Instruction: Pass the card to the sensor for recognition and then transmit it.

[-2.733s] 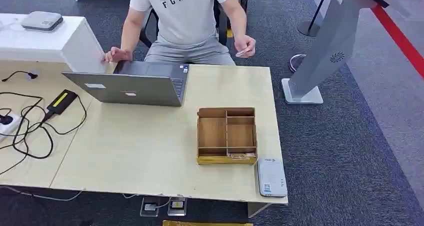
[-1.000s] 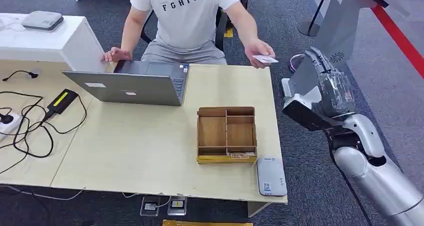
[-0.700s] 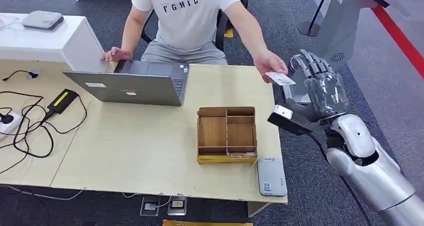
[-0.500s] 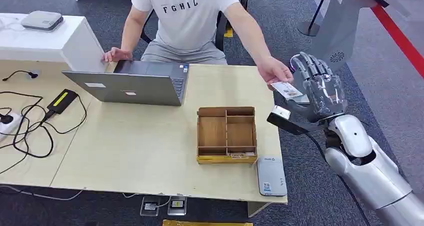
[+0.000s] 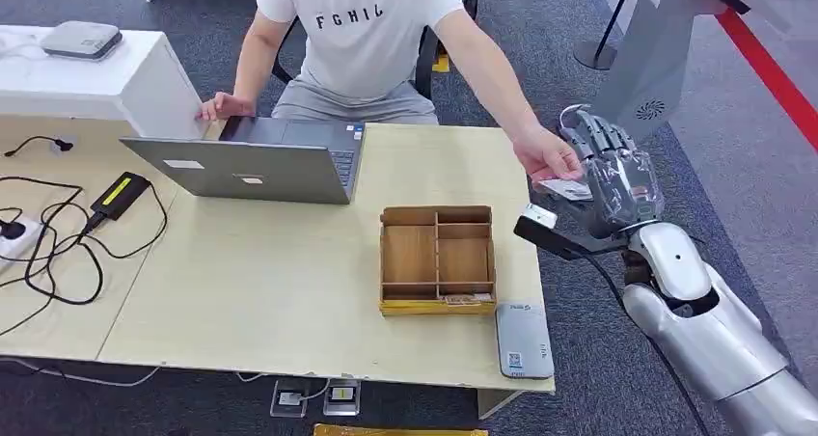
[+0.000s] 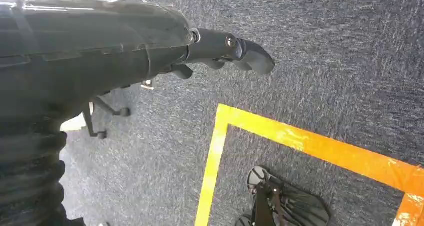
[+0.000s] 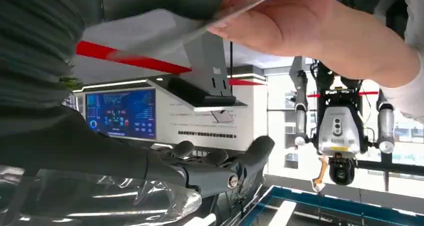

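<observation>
The right hand (image 5: 617,180) has moved in beside the tabletop's (image 5: 289,262) far right corner, palm up, fingers apart, not yet closed on anything. The person's hand (image 5: 548,154) has come across from the laptop (image 5: 253,166) side and now lays the card (image 5: 567,189) into that palm; in the right wrist view the card (image 7: 235,11) sits between the thumb and the person's fingers (image 7: 280,21). Likely the handover is underway; closing comes next. The sensor (image 5: 524,340) lies near the wooden organiser (image 5: 437,260). The left hand (image 6: 220,48) hangs over carpet with fingers extended, holding nothing.
</observation>
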You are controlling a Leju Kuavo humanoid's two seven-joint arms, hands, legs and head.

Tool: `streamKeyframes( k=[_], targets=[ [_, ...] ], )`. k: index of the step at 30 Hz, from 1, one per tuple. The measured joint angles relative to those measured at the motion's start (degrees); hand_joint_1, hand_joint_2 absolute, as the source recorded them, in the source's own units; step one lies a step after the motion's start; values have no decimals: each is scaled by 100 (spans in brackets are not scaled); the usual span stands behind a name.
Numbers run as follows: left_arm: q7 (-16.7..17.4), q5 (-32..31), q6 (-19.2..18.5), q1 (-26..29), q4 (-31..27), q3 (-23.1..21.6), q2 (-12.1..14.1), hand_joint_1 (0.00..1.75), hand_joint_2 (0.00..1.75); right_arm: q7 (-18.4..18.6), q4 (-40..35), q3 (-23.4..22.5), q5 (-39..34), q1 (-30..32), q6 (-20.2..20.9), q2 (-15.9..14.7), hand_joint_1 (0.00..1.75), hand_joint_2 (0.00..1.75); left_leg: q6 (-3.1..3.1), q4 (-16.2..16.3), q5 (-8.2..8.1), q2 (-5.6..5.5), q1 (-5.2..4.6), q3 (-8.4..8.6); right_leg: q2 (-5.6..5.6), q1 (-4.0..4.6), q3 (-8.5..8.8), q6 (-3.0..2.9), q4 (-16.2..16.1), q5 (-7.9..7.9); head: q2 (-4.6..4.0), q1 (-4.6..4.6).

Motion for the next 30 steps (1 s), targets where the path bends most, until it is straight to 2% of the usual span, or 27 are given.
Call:
streamKeyframes(
  k=[18,23,30],
  targets=[
    [0,33,4,4,7,0,-42,0,175,-53,-46,-208,-221,139,37,17,175,175,0,1,0,2,0,5,3,0,0,0,0,0,0,-2],
    [0,50,24,14,7,0,-42,0,175,68,-315,-335,-367,397,61,-70,175,175,0,1,0,2,0,6,3,0,0,0,-1,0,0,-4],
    [61,96,68,34,7,0,-42,0,175,125,-787,-590,-522,1091,-157,-319,175,175,0,1,-1,2,0,6,4,0,-1,0,-2,0,0,-2]
  ],
)
